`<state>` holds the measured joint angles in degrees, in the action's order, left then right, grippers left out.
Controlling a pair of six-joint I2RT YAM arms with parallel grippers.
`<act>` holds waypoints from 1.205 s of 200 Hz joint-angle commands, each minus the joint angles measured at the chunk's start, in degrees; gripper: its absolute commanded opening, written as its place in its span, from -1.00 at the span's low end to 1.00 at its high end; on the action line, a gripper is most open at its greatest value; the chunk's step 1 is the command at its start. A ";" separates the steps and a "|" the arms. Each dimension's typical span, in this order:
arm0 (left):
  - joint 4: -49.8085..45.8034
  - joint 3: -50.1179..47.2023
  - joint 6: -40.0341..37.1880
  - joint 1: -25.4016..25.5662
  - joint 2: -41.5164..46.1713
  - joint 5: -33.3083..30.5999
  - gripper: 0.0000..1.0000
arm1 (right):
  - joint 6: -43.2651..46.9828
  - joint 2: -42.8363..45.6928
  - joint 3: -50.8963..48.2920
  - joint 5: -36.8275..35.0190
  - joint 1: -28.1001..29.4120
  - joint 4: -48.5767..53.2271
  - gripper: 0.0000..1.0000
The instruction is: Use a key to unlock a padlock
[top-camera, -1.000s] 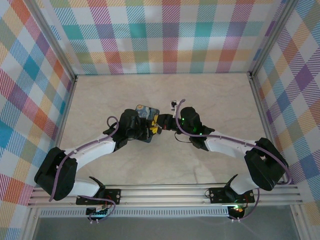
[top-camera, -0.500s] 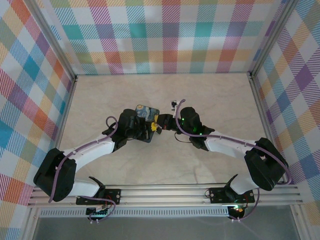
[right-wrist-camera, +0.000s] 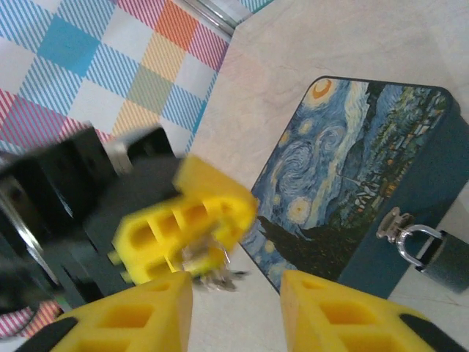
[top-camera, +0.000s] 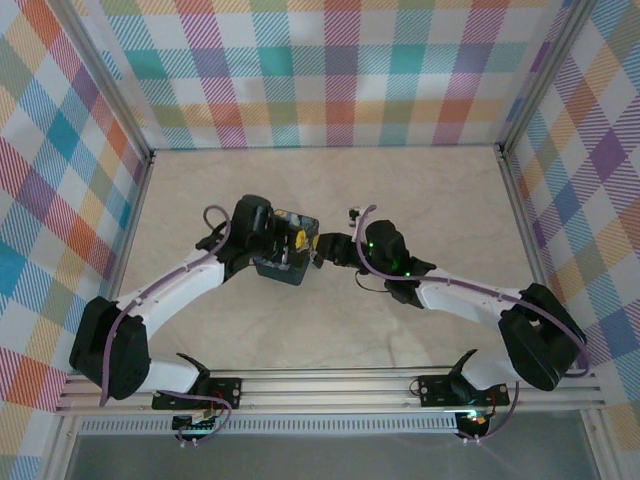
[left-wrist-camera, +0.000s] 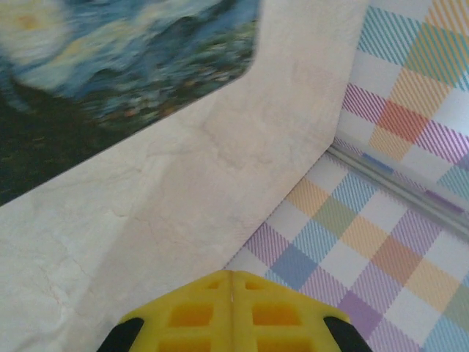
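**Right wrist view.** The left gripper, its yellow fingers pressed together, pinches the key (blurred, a small silvery piece at the fingertips). The key sits just beside a corner of the box with the blue swirling print. The padlock sits against the box's dark side wall, apart from the key, with its shackle passed through a small metal hasp. The right gripper faces them, fingers spread and holding nothing. The marbled surface lies beneath.
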<state>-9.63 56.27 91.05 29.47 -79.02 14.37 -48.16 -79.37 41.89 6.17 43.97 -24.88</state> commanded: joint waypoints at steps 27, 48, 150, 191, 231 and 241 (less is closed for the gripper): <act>-9.82 9.54 -30.76 0.62 -3.34 -3.09 -1.00 | 5.25 5.84 0.64 -0.53 -0.62 12.08 -0.16; -8.03 9.69 -37.94 1.24 -3.64 -1.77 -1.00 | 6.32 7.34 1.87 4.03 -1.88 14.99 -0.18; 5.19 4.42 -44.13 3.14 -1.93 3.56 -1.00 | 4.55 2.51 6.82 19.36 -5.56 10.18 -0.34; 5.71 4.45 -43.60 3.22 -1.55 4.78 -1.00 | 4.46 -0.11 8.41 19.43 -5.64 9.99 -0.35; 4.65 4.60 -44.01 3.22 -0.73 5.26 -1.00 | 5.05 0.86 8.10 18.31 -6.93 11.55 -0.24; 4.97 4.38 -43.91 3.22 -0.52 5.49 -1.00 | 5.18 0.88 8.16 18.41 -7.59 11.89 -0.23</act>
<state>-5.78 61.19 48.34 32.51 -82.00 18.50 -43.24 -79.05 48.75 24.60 37.71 -13.54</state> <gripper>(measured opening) 0.050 0.376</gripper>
